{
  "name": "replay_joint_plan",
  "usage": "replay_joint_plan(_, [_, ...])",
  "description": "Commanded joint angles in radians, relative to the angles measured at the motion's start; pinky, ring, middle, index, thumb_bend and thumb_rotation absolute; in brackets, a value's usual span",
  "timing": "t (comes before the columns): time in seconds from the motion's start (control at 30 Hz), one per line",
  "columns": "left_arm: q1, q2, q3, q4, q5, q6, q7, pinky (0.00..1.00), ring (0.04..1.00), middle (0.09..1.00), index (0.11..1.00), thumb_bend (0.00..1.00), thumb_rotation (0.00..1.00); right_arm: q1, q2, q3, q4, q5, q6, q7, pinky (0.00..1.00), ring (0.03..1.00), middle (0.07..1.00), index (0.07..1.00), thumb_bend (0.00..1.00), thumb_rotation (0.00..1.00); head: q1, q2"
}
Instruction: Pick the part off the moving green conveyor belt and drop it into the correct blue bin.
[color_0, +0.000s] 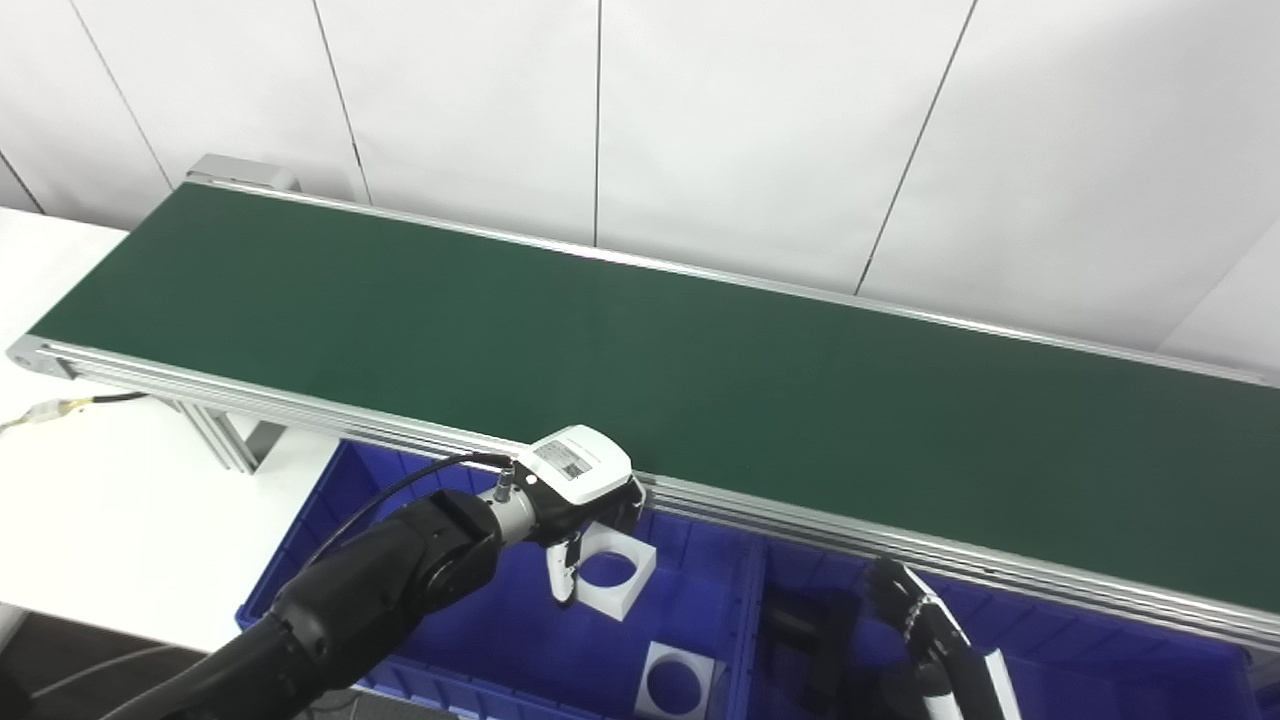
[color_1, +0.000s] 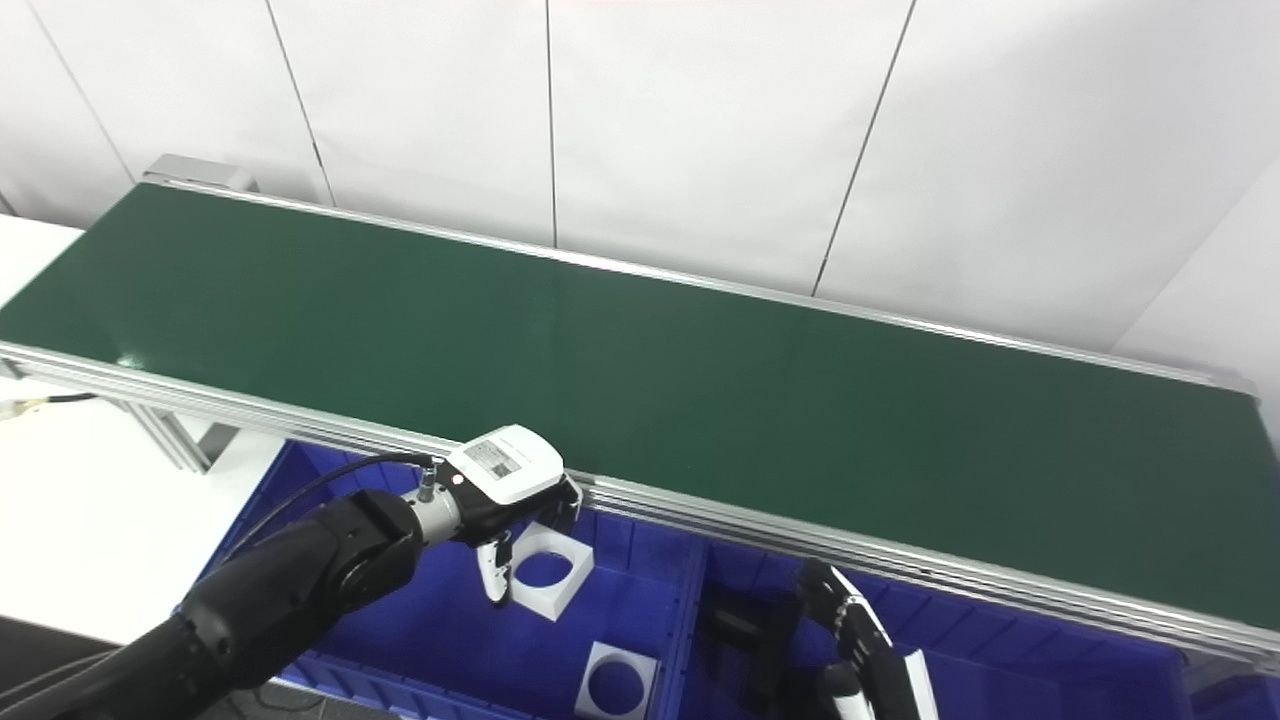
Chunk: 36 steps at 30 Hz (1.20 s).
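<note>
The left hand hangs over the left blue bin, clamped on a white square part; released crooked, it could catch the divider. The right hand waits low, its state unclear.

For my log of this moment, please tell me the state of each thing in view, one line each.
conveyor belt: bare, no part on it.
left hand: shut on the white square part, above the left blue bin.
second white square part: lying in the left blue bin.
right hand: low over the right blue bin, holding nothing visible.
</note>
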Motion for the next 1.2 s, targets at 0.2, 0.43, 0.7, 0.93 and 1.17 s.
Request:
replay_joint_plan(0.2, [0.032,0.028,-0.006,-0.096,-0.039,0.032,-0.168,0.38,0.487,0.489,0.502,0.52,0.00,-0.016,0.006,-0.003,-0.014,0.009,-0.053,-0.003,0.87,0.853,0.842,0.856,0.84,0.95,-0.003,0.002])
replay_joint_plan(0.43, [0.059,0.040,-0.002,-0.209,-0.051,0.020,-0.231,0.38,0.475,0.476,0.516,0.52,0.00,-0.019,0.005,-0.004,-0.011,0.006,-0.053,-0.004,0.86,0.853,0.842,0.855,0.84,0.95,0.002,0.001])
replay_joint_plan(0.7, [0.106,0.045,0.014,-0.342,-0.046,0.035,-0.290,0.33,0.423,0.450,0.534,0.52,0.00,-0.022,0.004,-0.002,-0.007,0.002,-0.053,-0.008,0.86,0.853,0.844,0.857,0.85,0.95,0.004,0.001])
replay_joint_plan(0.93, [0.139,0.034,0.020,-0.299,-0.024,0.003,-0.214,0.35,0.390,0.472,0.554,0.50,0.00,-0.025,0.001,0.000,-0.005,-0.001,-0.053,-0.013,0.85,0.845,0.840,0.857,0.84,0.96,0.000,0.000])
replay_joint_plan(1.17, [0.147,0.026,0.018,-0.205,0.023,0.009,-0.115,0.31,0.391,0.507,0.524,0.50,0.00,-0.019,-0.002,-0.001,-0.013,0.001,-0.053,-0.009,0.85,0.845,0.840,0.857,0.83,0.95,0.002,0.004])
